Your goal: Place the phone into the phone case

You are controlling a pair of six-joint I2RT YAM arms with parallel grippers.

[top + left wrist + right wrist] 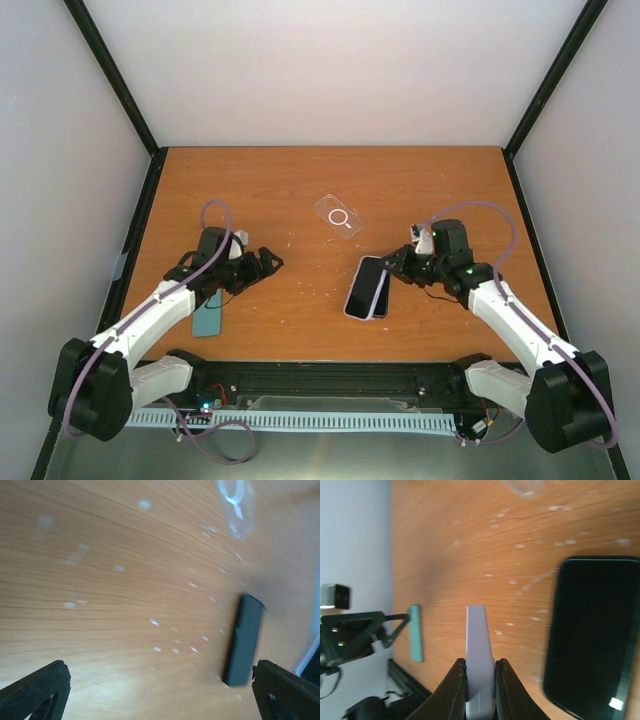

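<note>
Apparently mid-pickup: on the wooden table (pixel 300 180), dark phone (pixel 360 287) flat at lower centre-right, clear phone case (pixel 338 215) apart at upper centre. Right gripper (pixel 480 667) pinching a lavender slab (pixel 479 630) on edge beside the phone; left gripper (pixel 160 672) spread, empty. Next, probably: set the slab down beside the phone.

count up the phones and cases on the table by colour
clear case: 1
black phone: 1
lavender piece, phone or case unclear, held on edge in the right gripper: 1
teal piece, phone or case unclear: 1
total: 4
</note>
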